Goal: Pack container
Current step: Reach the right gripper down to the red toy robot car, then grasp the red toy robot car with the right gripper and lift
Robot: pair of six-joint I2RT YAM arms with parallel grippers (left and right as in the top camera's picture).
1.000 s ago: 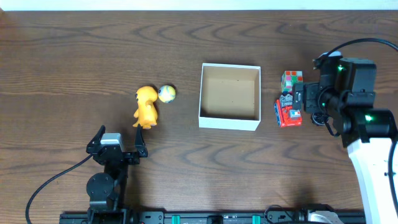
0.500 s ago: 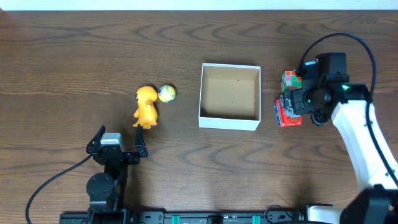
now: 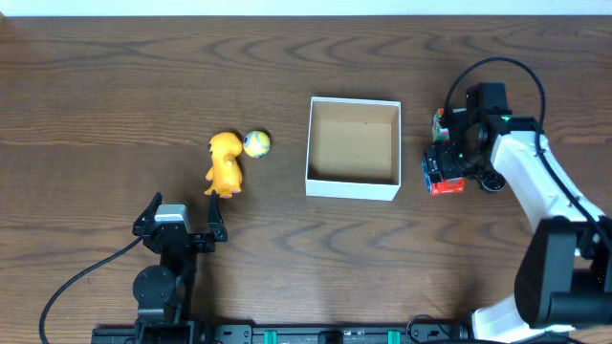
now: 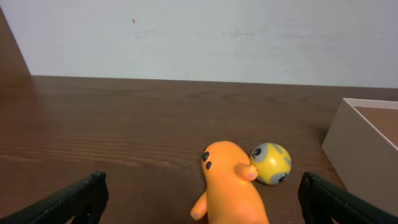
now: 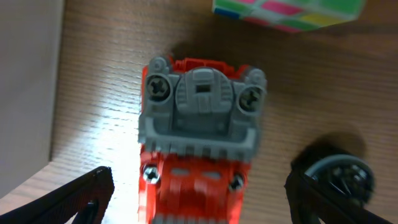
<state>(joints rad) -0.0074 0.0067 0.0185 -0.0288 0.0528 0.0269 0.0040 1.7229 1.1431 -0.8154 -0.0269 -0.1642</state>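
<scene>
Shows container (image 3: pixel 353 189) at middle of desk (image 3: pixel 96 76), open side up. Holds right jaws wide astride red toy car (image 5: pixel 198 174), just right of container. Holds left jaws wide, near side, facing orange toy (image 4: pixel 230 186).

white container (image 3: pixel 352 190) – brown inside, orange toy (image 3: pixel 226 164), yellow ball (image 3: pixel 256 143) – grey spots, red-and-grey truck (image 5: pixel 199 143), multicoloured cube (image 5: pixel 286 11)

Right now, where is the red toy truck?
In the overhead view, the red toy truck lies right of the container, beside the colour cube, under the right tool.
</scene>
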